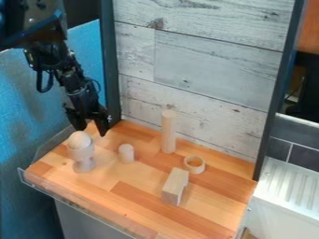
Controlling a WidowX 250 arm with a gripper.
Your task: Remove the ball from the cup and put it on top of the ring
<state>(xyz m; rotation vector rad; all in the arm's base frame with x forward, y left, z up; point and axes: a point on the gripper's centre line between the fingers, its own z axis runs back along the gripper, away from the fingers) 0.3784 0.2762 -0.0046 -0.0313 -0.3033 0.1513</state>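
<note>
My gripper (pixel 93 130) hangs at the upper left, its two fingers spread apart with nothing between them. Just below and slightly left of it, a pale wooden ball (pixel 79 139) rests in the top of the egg-cup-shaped cup (pixel 83 158), which stands upright at the board's left side. The gripper appears not to touch the ball. A small wooden ring (pixel 194 170) sits on the right half of the board, towards the back wall.
A short peg (pixel 126 153) stands right of the cup. Towards the back rises a tall cylinder (pixel 168 131). An arch-like block (pixel 175 186) lies near the ring. Whitewashed planks (pixel 211 70) wall off the back of the wooden board (pixel 137 205).
</note>
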